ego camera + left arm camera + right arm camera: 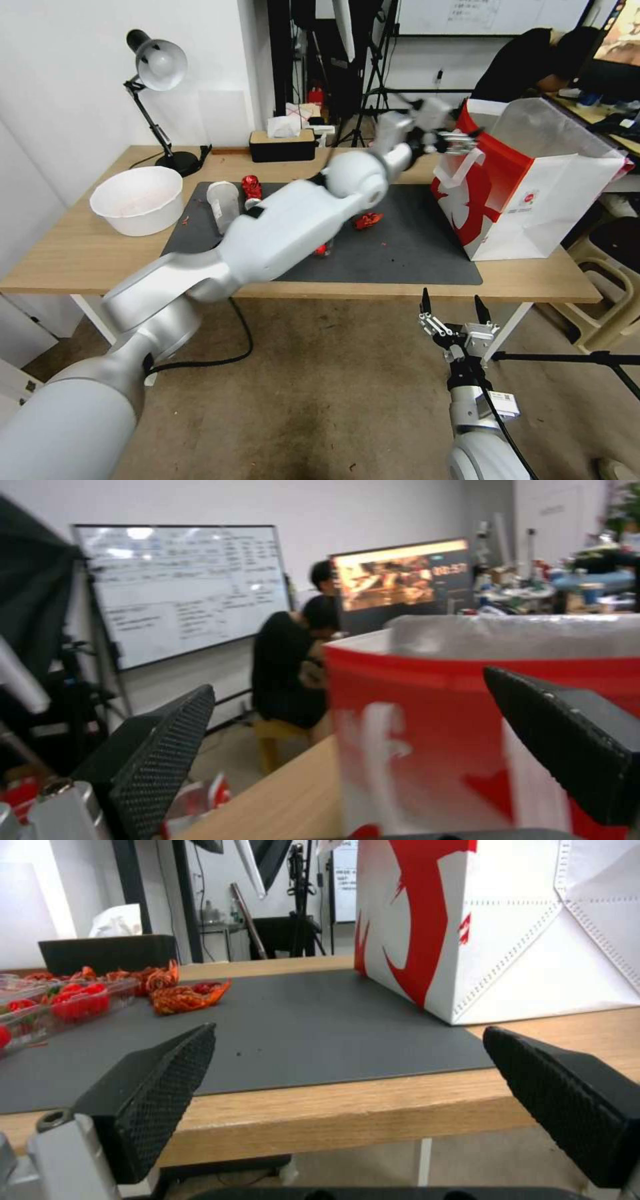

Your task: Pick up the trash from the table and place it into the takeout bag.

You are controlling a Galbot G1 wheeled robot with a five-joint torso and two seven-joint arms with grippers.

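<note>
The left arm stretches diagonally across the head view, and the left gripper (pixel 459 141) sits in the upper centre-right of that frame, right at the near rim of the takeout bag (pixel 533 200), which stands at the right end of the table (pixel 80 253). In the left wrist view its fingers (pixel 160 750) stand spread with nothing between them, the bag's red panel close ahead. I'd judge this the drop-off end of a cycle: the gripper is at the bag's mouth and carries nothing. The right gripper (pixel 453 313) hangs low in the lower right of the head view, below the table's front edge, its fingers wide apart and empty too. Trash remains on the dark mat (pixel 413 253): a clear plastic cup (pixel 223 203) and a crushed red can (pixel 251 187) left of centre, and a red scrap (pixel 367 220) near the middle. The next move, as I see it, calls for an arm to go to one of those pieces without brushing the bag.
</note>
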